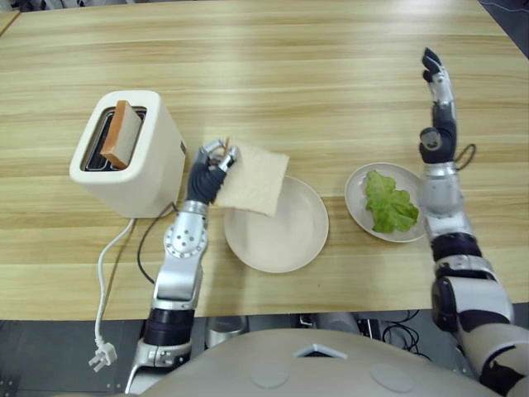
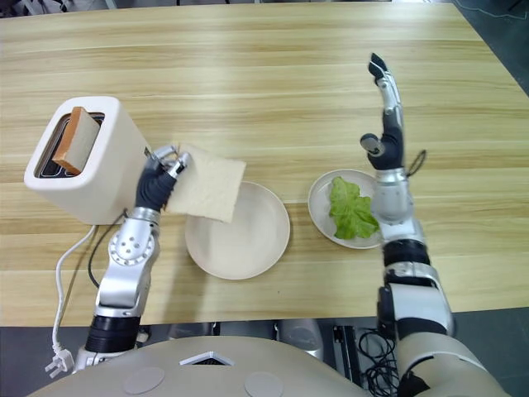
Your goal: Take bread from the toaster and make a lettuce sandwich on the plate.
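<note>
Bread (image 1: 256, 178), pinched in the left robot hand (image 1: 208, 174), overlaps the plate (image 1: 285, 236) at its far-left rim, held well above it, while the right robot hand (image 1: 436, 107) stands outstretched, empty, beside the lettuce (image 1: 388, 203).

A broad desk (image 1: 331, 74) of pale wood spans the scene from left to right, its grain running in long streaks across its width and its top evenly lit. Dark grey floor (image 1: 514, 11) shows past the far right corner and below the near edge, where black cables (image 2: 369, 347) lie in a loose tangle on the right.
</note>
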